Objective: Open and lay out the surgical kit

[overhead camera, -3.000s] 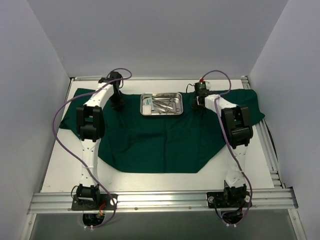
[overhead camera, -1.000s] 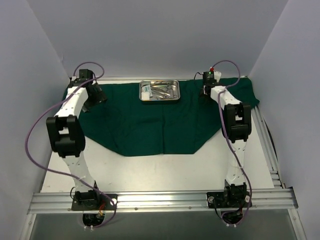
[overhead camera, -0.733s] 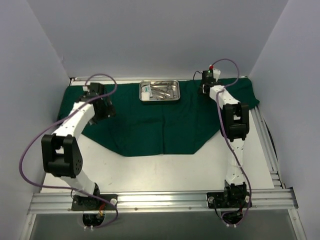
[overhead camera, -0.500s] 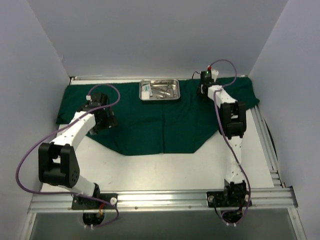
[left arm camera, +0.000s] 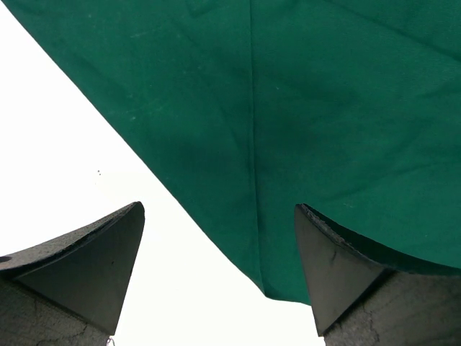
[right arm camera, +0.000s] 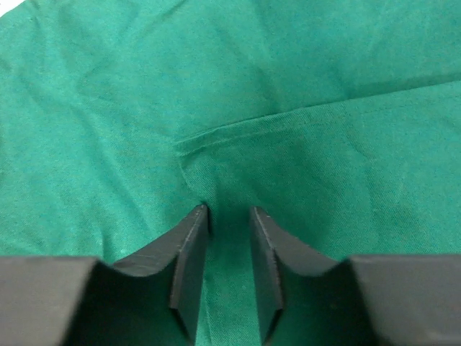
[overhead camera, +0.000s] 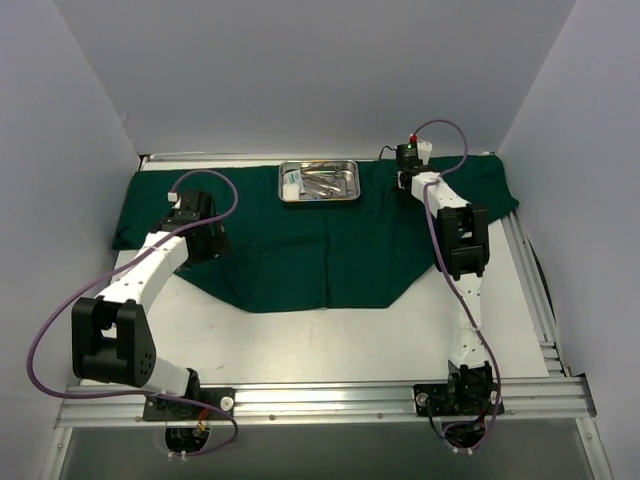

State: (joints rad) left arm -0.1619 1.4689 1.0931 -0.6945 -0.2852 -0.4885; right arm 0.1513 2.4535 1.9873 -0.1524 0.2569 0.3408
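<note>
bench stock, near edge to far wall. all lower case, abbr.

- rail (overhead camera: 320, 398): metal, runs across the near edge. both my arm bases are bolted on it, l and r.
- table (overhead camera: 330, 335): white top, shows btw rail and cloth.
- left arm (overhead camera: 150, 270): white links, purple cable. elbow sits low by the left wall, forearm reaches in twd the cloth.
- left claw (left arm camera: 217, 209): over the near-left hem of the drape. jaws wide, holding nothing. on the wrist cam one pad is over white table and the other over green, w/ the hem slanting btw them.
- drape (overhead camera: 320, 250): dark green cloth, opened out flat over the far half of the table. its near edge drops to a blunt point abt mid-table. a straight seam runs thru it.
- right arm (overhead camera: 462, 240): stretched nearly straight from its base to the far right.
- right claw (right arm camera: 228, 210): on the far-right part of the drape, near the tray but apart from it. jaws narrow, only a slim slot btw the pads. tips are down at the cloth, which puckers into a crease just ahead. can't tell if a fold is pinched or only touched.
- tray (overhead camera: 320, 200): shiny steel, rectangular. sits on the drape at the far edge, centre, uncovered.
- instruments (overhead camera: 328, 183): silver, heaped in the tray's middle and right. count unclear.
- white wad (overhead camera: 291, 181): at the tray's left end, w/ a speck of green. too small to say gauze or packet.
</note>
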